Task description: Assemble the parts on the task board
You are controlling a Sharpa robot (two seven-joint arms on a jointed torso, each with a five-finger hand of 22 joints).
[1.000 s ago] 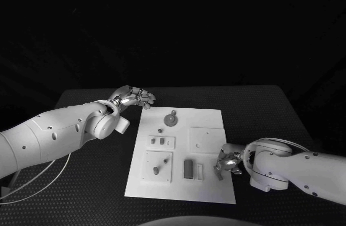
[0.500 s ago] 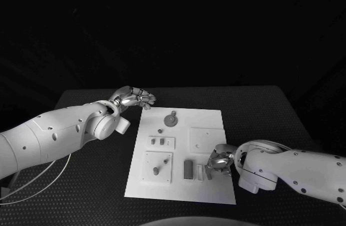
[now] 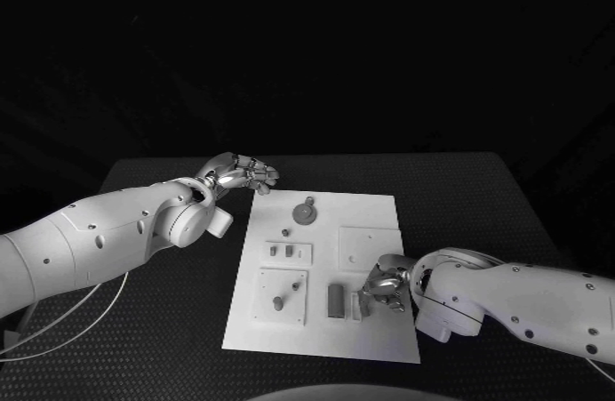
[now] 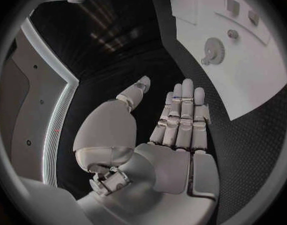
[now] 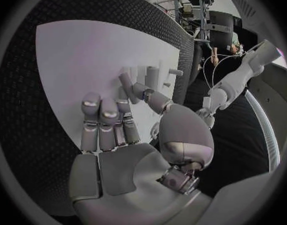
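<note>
The white task board (image 3: 321,330) lies mid-table. A round gear (image 3: 304,211) sits at its far end, small pieces (image 3: 287,251) stand in a plate below it, and a peg (image 3: 278,302) stands in a near-left plate. A dark block (image 3: 336,299) and a pale block (image 3: 355,305) stand near the front. My right hand (image 3: 385,287) hovers low over the board just right of these blocks. Its fingers (image 5: 106,120) are bent and its thumb reaches toward the upright pieces (image 5: 153,77), gripping a small dark piece. My left hand (image 3: 238,172) stays off the board's far-left corner, fingers (image 4: 181,115) straight and empty.
A square plate (image 3: 369,245) takes up the board's right middle, just beyond my right hand. Black table (image 3: 154,330) surrounds the board. The gear (image 4: 213,50) and the board's edge (image 4: 243,100) lie ahead of my left hand.
My right hand has slid left across the board toward the two blocks, and a small dark piece in its fingers has shifted left with it. My left hand has not moved.
</note>
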